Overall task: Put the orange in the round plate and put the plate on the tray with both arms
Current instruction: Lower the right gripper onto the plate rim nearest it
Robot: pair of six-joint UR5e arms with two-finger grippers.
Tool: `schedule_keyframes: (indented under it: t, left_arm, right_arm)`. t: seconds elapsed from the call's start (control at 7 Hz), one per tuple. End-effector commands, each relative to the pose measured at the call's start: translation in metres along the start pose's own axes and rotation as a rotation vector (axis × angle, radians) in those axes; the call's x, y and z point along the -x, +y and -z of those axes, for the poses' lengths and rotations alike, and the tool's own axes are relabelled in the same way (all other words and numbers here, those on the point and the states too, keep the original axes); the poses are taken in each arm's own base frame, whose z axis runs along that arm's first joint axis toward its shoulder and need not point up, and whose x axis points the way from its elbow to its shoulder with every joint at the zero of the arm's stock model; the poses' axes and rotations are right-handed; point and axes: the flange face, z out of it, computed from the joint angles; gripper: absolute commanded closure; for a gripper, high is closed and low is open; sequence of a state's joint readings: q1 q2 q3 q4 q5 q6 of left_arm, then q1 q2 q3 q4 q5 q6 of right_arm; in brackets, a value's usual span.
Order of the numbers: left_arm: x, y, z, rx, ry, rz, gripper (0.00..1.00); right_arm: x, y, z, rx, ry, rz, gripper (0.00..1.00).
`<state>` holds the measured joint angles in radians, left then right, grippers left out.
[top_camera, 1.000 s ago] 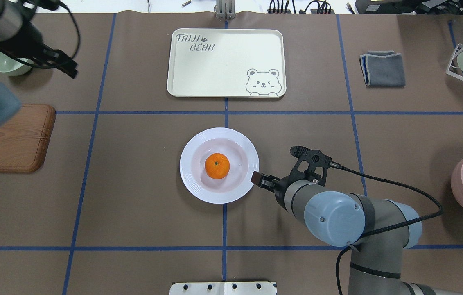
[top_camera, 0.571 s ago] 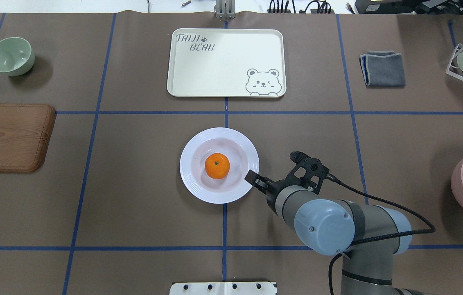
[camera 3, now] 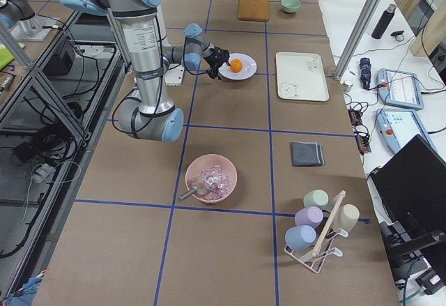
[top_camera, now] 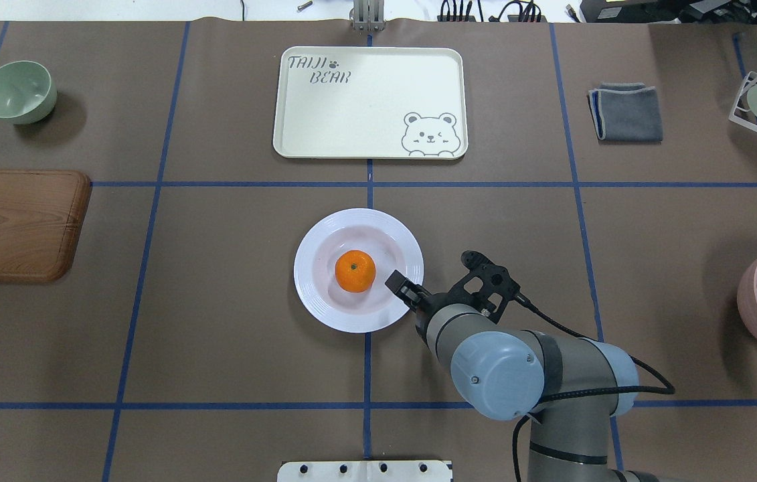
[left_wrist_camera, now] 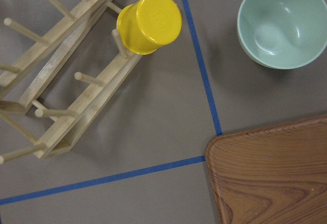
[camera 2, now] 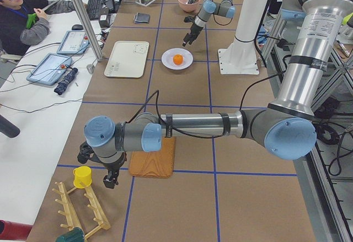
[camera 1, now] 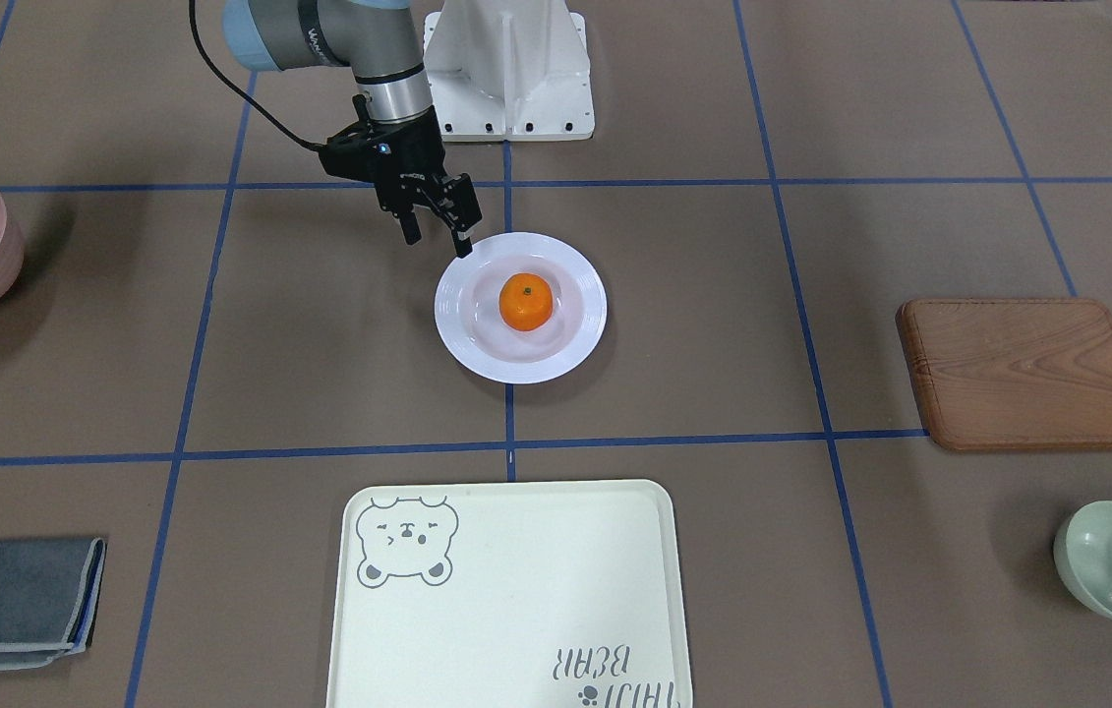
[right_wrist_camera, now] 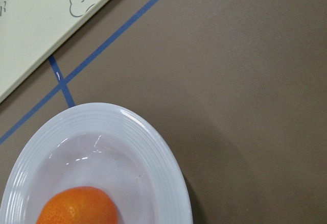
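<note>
Grey lettering on the tray [top_camera: 371,107]: "TAIJI BEAR" (paw mark after TAIJI), corner farthest from the right tool [top_camera: 397,282].

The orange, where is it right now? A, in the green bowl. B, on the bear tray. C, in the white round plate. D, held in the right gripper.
C: the orange sits in the sunken centre of the round plate, and the plate lies apart from the tray.

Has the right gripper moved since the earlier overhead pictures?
Yes. The right gripper moved left, from the round plate's right edge to over its rim, nearer the orange.
</note>
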<state>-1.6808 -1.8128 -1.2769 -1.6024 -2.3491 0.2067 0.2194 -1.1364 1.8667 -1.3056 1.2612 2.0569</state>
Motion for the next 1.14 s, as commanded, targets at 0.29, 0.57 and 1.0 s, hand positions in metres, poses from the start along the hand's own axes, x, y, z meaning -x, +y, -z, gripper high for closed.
schedule_keyframes:
  t: [0.29,0.57,1.0]
  left_arm:
    - [0.008,0.018,-0.014,0.009,0.028,0.039,0.02]
    - [0.009,0.018,-0.014,0.009,0.028,0.043,0.02]
    - [0.008,0.018,-0.014,0.010,0.028,0.044,0.02]
  right_arm:
    - [0.001,0.023,-0.027,-0.022,0.023,-0.005,0.33]
    - [-0.001,0.027,-0.031,-0.023,0.032,0.004,0.35]
    - [0.004,0.032,-0.036,-0.025,0.034,0.006,0.36]
